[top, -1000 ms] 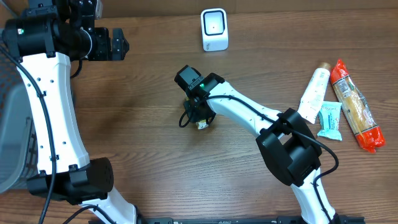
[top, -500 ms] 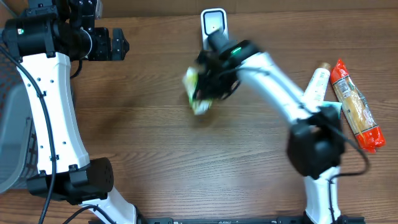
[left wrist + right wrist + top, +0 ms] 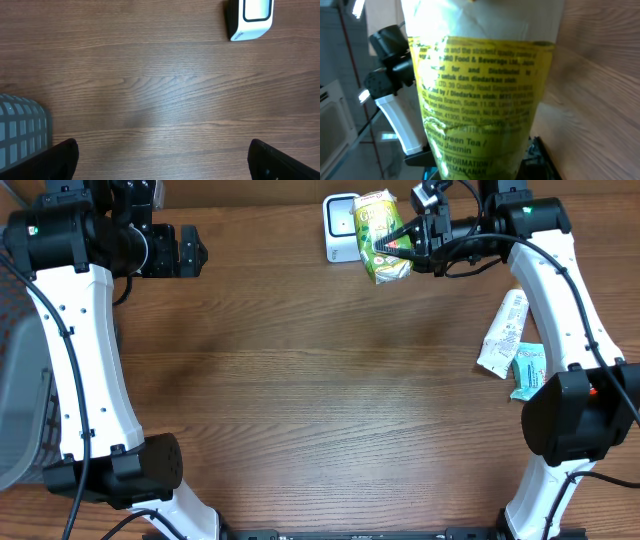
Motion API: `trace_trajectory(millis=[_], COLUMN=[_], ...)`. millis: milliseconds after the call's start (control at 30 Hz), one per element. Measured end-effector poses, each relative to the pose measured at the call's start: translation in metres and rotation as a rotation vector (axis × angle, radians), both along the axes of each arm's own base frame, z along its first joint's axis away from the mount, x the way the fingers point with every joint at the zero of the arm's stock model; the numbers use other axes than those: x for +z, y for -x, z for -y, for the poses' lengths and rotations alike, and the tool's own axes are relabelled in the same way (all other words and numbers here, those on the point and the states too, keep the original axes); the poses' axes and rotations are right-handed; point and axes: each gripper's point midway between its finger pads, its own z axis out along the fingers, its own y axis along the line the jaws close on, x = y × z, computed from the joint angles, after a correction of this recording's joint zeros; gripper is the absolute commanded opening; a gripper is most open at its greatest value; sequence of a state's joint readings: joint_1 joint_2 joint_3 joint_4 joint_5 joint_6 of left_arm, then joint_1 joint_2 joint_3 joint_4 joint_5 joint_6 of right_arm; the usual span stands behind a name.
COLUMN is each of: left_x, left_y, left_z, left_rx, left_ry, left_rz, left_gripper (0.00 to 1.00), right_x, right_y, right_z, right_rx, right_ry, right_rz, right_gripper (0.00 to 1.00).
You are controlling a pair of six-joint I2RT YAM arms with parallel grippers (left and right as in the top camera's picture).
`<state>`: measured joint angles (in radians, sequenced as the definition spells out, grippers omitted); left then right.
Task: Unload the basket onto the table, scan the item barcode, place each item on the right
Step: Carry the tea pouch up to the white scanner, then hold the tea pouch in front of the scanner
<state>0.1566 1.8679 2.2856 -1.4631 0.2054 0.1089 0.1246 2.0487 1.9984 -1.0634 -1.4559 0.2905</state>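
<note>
While the right tool (image 3: 412,238) does the work, clamped on the green tea pouch (image 3: 381,235) just beside the white scanner (image 3: 340,225) at the far edge, the left tool (image 3: 188,250) hangs with jaws wide apart over the bare wood-grain desk (image 3: 300,380). A grey mesh basket (image 3: 15,410) stands at the left, its inside unseen. A white tube (image 3: 503,332) and a blue sachet (image 3: 530,370) lie side by side at the right.

Soft, even light is falling on the brown wood-grain table (image 3: 300,400), leaving faint shadows. In the left wrist view a pale sheen is crossing it. The yellow-green printed pouch (image 3: 480,100) is crowding the right wrist lens, its small print blurring slightly.
</note>
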Motion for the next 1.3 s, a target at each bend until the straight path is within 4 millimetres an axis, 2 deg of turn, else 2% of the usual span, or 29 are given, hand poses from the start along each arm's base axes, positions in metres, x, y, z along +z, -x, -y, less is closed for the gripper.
trace_trajectory(millis=[133,233,300,367,433,500,533,600,700,800,1067,1200,1300], left_x=[0.000,0.000,0.000,0.000,0.000,0.000,0.000,0.000,0.000,0.000,0.000,0.000,0.000], left_y=[0.000,0.000,0.000,0.000,0.000,0.000,0.000,0.000,0.000,0.000,0.000,0.000,0.000], left_z=[0.000,0.000,0.000,0.000,0.000,0.000,0.000,0.000,0.000,0.000,0.000,0.000,0.000], left_rx=[0.000,0.000,0.000,0.000,-0.001,-0.001,-0.001,-0.001,-0.002,-0.003,-0.002,-0.003,-0.003], left_ry=[0.000,0.000,0.001,-0.001,0.000,0.000,0.000,0.000,-0.002,-0.001,-0.002,-0.002,-0.001], left_rz=[0.000,-0.001,-0.001,-0.002,-0.001,-0.002,-0.001,-0.001,0.000,-0.001,0.000,0.000,-0.002], left_gripper=[1.00,1.00,1.00,1.00,1.00,1.00,1.00,0.99,1.00,1.00,1.00,0.99,0.99], right_x=[0.011,0.028,0.049,0.084,0.118,0.140,0.149,0.154,0.143,0.121,0.077,0.036,-0.018], right_y=[-0.005,-0.020,-0.031,-0.033,-0.018,0.002,0.008,0.011,0.002,-0.015,-0.031,-0.045,-0.056], right_z=[-0.004,-0.010,-0.014,-0.019,-0.020,-0.019,-0.020,-0.022,-0.027,-0.030,-0.033,-0.034,-0.031], right_rx=[0.017,0.029,0.036,0.054,0.078,0.100,0.103,0.107,0.108,0.102,0.093,-0.001,-0.145], right_ry=[-0.034,-0.066,-0.095,-0.139,-0.178,-0.188,-0.188,-0.180,-0.159,-0.138,-0.106,-0.052,0.106], right_rz=[0.041,0.180,0.328,0.536,0.751,0.812,0.783,0.685,0.512,0.363,0.175,0.055,-0.044], right_gripper=[0.03,0.03,0.03,0.03,0.03,0.04,0.04,0.04,0.04,0.04,0.04,0.04,0.03])
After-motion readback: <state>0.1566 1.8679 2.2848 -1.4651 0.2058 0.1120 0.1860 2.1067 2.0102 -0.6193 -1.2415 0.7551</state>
